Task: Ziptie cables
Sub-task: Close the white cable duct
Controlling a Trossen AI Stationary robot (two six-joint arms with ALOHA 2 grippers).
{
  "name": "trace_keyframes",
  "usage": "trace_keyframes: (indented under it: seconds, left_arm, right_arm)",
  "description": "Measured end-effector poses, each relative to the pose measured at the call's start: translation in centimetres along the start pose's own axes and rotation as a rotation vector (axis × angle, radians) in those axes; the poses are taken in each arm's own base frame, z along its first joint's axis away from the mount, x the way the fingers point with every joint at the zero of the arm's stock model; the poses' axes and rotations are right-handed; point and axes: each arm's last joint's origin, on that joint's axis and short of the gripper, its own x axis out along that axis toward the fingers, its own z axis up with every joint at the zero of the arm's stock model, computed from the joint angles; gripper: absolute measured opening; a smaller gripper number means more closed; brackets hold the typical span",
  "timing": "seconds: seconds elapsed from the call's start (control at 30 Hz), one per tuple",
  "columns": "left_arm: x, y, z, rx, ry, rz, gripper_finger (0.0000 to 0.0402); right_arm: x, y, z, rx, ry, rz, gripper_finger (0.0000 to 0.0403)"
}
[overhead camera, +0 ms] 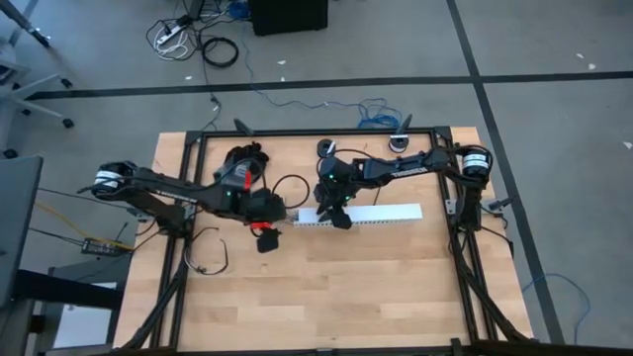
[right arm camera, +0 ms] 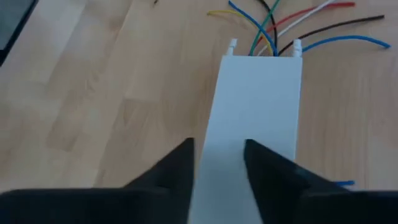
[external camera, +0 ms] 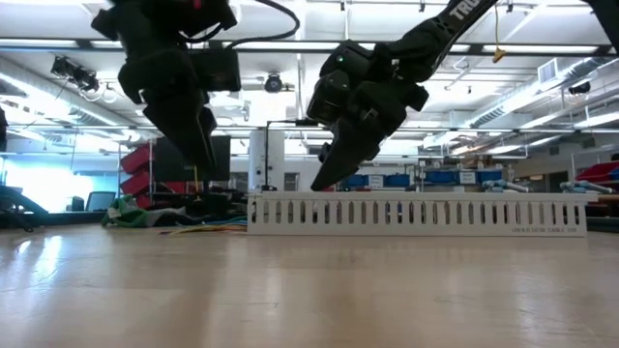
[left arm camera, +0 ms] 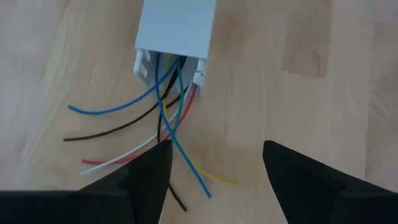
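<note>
A white slotted duct (overhead camera: 371,215) lies on the wooden table, with a plain white cover (right arm camera: 258,106) on top. The cables (left arm camera: 168,106) are several thin wires in blue, black, green, red, white and yellow; they stick out of the duct's left end (left arm camera: 177,37) and fan out loose on the table (right arm camera: 273,25). My left gripper (left arm camera: 217,162) is open and hangs above the wires' free ends, clear of the table (external camera: 208,179). My right gripper (right arm camera: 219,155) is open, its fingers pointing slantwise down just above the cover near the duct's left end (external camera: 319,184).
A thin, dark, curved thing lies on the table near the left arm, and the arm's own cable hangs in a loop (overhead camera: 289,188) from its wrist. A dark heap (overhead camera: 242,158) and two round dark things (overhead camera: 326,148) (overhead camera: 399,143) sit at the far edge. Bare wood (overhead camera: 326,297) lies toward the near edge.
</note>
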Motion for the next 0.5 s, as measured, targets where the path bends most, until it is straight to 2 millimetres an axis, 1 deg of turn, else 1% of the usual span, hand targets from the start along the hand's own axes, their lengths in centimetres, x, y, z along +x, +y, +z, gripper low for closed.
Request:
trace_keyframes:
  seconds: [0.17,0.27,0.33,0.4,0.47,0.5]
  left_arm:
    - [0.7,0.0,-0.4,0.013,-0.039,-0.009,0.0245]
    - [0.9,0.1,-0.5,0.033,-0.056,0.002,0.0245]
    - [1.0,0.2,-0.6,0.053,-0.064,0.020,0.0245]
    - [1.3,0.3,-0.7,0.073,-0.082,0.043,0.0245]
    - [1.8,0.5,-1.2,0.094,-0.094,0.057,0.0245]
    - [2.0,0.6,-1.3,0.100,-0.109,0.059,0.0245]
  right_arm:
    - [-0.4,0.5,0.4,-0.006,-0.007,-0.026,0.0210]
    - [-1.1,1.2,0.9,-0.022,-0.010,-0.045,0.0246]
    - [-1.8,1.6,1.0,-0.021,0.005,-0.045,0.0258]
    - [-2.5,2.1,1.1,-0.023,0.027,-0.063,0.0259]
    - [-3.1,2.7,1.0,-0.023,0.059,-0.079,0.0246]
    - [-3.3,2.9,1.0,-0.025,0.075,-0.088,0.0233]
